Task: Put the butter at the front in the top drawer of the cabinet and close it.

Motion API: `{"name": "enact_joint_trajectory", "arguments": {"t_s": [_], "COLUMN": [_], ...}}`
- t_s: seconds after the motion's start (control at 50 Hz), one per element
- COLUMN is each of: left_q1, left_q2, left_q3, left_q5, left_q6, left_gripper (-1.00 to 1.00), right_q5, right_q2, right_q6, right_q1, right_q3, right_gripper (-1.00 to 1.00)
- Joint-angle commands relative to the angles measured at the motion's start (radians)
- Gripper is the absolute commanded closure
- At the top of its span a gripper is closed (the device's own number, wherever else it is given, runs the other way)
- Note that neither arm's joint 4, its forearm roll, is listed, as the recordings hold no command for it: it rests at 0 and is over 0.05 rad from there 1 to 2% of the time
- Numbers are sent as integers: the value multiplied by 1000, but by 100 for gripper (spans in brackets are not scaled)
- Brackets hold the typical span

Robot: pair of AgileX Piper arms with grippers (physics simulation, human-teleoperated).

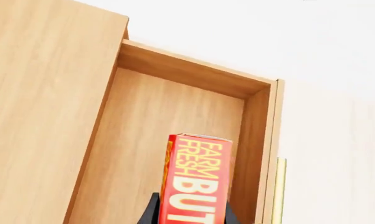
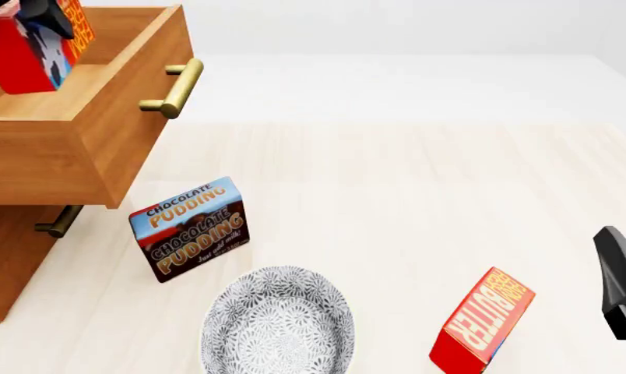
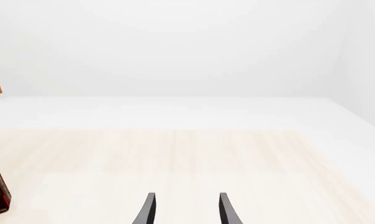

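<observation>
The butter [image 2: 24, 48], a red carton with a blue patch on its side, hangs tilted over the open top drawer [image 2: 79, 160] of the cabinet [image 2: 7, 269]. My left gripper [image 2: 49, 19] is shut on it from above. In the left wrist view the butter [image 1: 197, 182] sits between the black fingers [image 1: 151, 211], above the drawer's bare wooden floor [image 1: 150, 126]. The drawer is pulled far out, its brass handle [image 2: 173, 89] facing right. My right gripper [image 3: 186, 210] is open and holds nothing, low at the table's right edge [image 2: 620, 284].
A chocolate pudding box [image 2: 188, 230] stands just right of the cabinet, below the drawer front. A patterned grey bowl [image 2: 276, 323] sits at the front centre. Another red butter carton [image 2: 484, 319] stands front right, near my right gripper. The lower drawer's handle [image 2: 58, 220] shows under the open drawer.
</observation>
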Motion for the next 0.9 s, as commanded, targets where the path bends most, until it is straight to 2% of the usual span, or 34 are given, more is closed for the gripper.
{"name": "enact_joint_trajectory", "arguments": {"t_s": [0.02, 0.28, 0.32, 0.34, 0.36, 0.38, 0.42, 0.46, 0.48, 0.56, 0.68, 0.88, 0.9], "left_q1": [21, 24, 76, 76, 39, 68, 52, 52, 74, 53, 69, 54, 78], "left_q2": [0, 19, 21, 21, 21, 24, 25, 25, 24, 25, 24, 31, 28], "left_q3": [29, 30, 19, 19, 26, 27, 32, 32, 32, 43, 46, 72, 69], "left_q5": [-51, -80, -75, -75, -83, -81, -89, -89, -90, -104, -116, -140, -141], "left_q6": [10, 33, 86, 86, 57, 90, 74, 74, 96, 78, 93, 75, 95], "left_gripper": [100, 100, 100, 100, 100, 100, 100, 100, 100, 100, 100, 100, 100], "right_q5": [2, 2, 2, 2, 2, 2, 2, 2, 2, 2, 2, 2, 2], "right_q2": [-2, -2, -2, -2, -2, -2, -2, -2, -2, -2, -2, -2, -2], "right_q6": [0, 1, 1, 1, 0, 0, 1, 1, 1, 1, 1, 1, 1], "right_q1": [0, 0, 0, 0, 0, 0, 0, 0, 0, 0, 0, 0, 0], "right_q3": [0, 0, 0, 0, 0, 0, 0, 0, 0, 0, 0, 0, 0], "right_gripper": [-100, -100, -100, -100, -100, -100, -100, -100, -100, -100, -100, -100, -100]}}
